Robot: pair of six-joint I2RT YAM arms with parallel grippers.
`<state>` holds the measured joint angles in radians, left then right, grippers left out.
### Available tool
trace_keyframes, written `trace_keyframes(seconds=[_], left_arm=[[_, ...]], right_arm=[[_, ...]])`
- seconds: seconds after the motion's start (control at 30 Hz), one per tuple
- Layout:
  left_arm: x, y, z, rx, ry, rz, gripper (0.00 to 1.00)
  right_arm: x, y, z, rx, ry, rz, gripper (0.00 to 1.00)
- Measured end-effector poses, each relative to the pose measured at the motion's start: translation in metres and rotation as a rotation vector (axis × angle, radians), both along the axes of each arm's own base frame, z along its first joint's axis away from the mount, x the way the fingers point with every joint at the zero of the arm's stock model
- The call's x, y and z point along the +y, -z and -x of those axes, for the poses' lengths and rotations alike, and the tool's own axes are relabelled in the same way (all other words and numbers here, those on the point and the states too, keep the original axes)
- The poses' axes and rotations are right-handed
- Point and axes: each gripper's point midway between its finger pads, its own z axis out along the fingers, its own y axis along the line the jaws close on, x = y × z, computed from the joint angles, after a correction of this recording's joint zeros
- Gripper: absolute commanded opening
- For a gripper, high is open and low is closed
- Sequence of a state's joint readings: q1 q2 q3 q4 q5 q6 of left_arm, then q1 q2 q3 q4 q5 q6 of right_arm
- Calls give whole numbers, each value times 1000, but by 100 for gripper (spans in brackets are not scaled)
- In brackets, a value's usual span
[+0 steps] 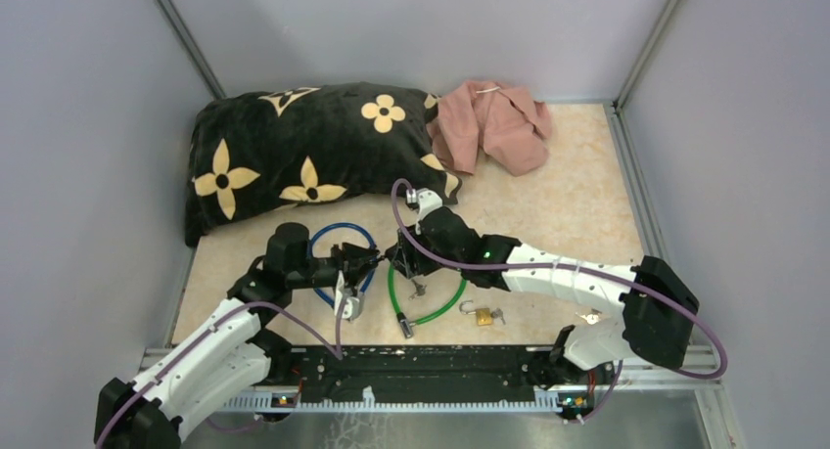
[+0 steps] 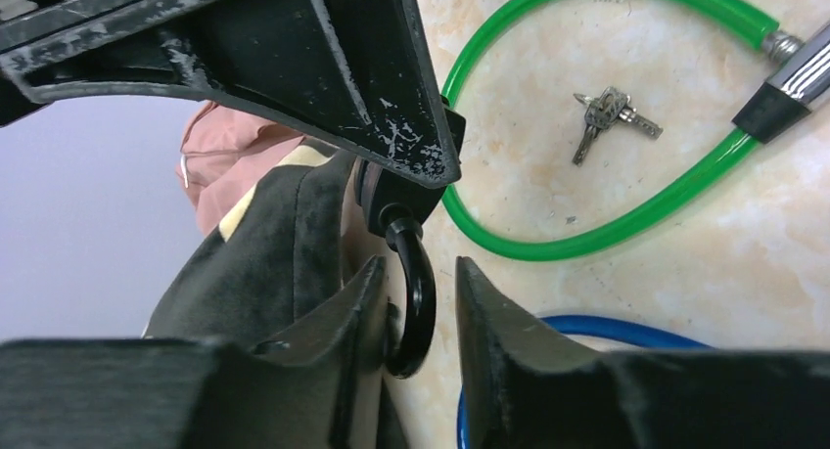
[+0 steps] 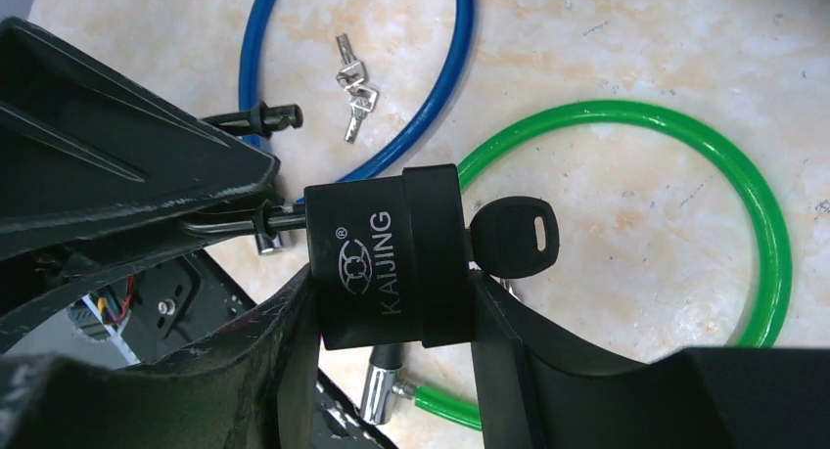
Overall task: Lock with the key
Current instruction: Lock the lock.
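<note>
Our right end effector (image 3: 391, 294) clamps the black KAIJING padlock (image 3: 382, 258); its black-headed key (image 3: 514, 236) points away from our left end effector (image 2: 421, 273), whose parted fingers (image 2: 338, 322) flank the black shackle (image 2: 409, 343).

The padlock (image 3: 387, 258) has a matt black plastic casing with printed white lettering. The key (image 3: 514, 236) head is smooth black plastic. The green cable (image 3: 763, 204) and blue cable (image 3: 445, 87) wear glossy plastic sheaths. The loose keys (image 3: 354, 85), upper left, are bright metal. The table (image 3: 636, 38) looks like polished marble.
</note>
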<state>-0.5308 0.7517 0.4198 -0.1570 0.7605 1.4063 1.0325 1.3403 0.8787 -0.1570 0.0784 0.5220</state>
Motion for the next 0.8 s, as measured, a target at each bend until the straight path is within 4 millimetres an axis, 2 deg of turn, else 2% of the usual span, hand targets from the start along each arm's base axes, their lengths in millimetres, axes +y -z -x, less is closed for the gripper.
trace_keyframes(seconds=[0.03, 0.1, 0.17, 0.2, 0.27, 0.3, 0.33, 0.37, 0.4, 0.43, 0.53, 0.57, 0.63, 0.73, 0.8], left_arm=[[0, 0, -1, -6, -3, -3, 32], [0, -1, -3, -16, -13, -6, 22], [1, -2, -6, -22, -29, -6, 4], [1, -2, -7, -20, -37, -5, 0], [2, -5, -10, -25, -54, 2, 0], [2, -7, -12, -25, -65, 9, 0], [2, -8, -13, -19, -78, 16, 0], [3, -10, -14, -11, -92, 25, 0], [3, -11, -15, 11, -112, 38, 0], [4, -13, -16, 33, -133, 53, 0], [6, -18, -20, 177, -237, 120, 0], [6, -22, -19, 249, -268, 153, 0], [5, -34, -15, 380, -313, 225, 0], [-2, -64, 4, 594, -298, 369, 0], [-9, -85, 24, 771, -248, 468, 0]], right_arm=[[1, -2, 0, -3, -1, -5, 0], [3, -4, -1, -8, -2, -13, 0], [3, -5, -1, -9, -4, -14, 0], [3, -5, -1, -8, -2, -16, 0], [4, -6, -2, -6, 6, -27, 0], [5, -8, -3, -9, 10, -32, 3], [6, -9, -4, -13, 11, -38, 26], [7, -10, -5, -17, 11, -43, 69], [7, -12, -6, -24, 9, -48, 95], [8, -14, -6, -32, -9, -53, 98], [13, -29, 3, -59, -105, -99, 98], [12, -40, 10, -71, -164, -150, 98], [2, -53, 12, -87, -209, -221, 98], [-26, -75, 3, -159, -226, -321, 98], [-31, -84, 10, -203, -274, -361, 98]])
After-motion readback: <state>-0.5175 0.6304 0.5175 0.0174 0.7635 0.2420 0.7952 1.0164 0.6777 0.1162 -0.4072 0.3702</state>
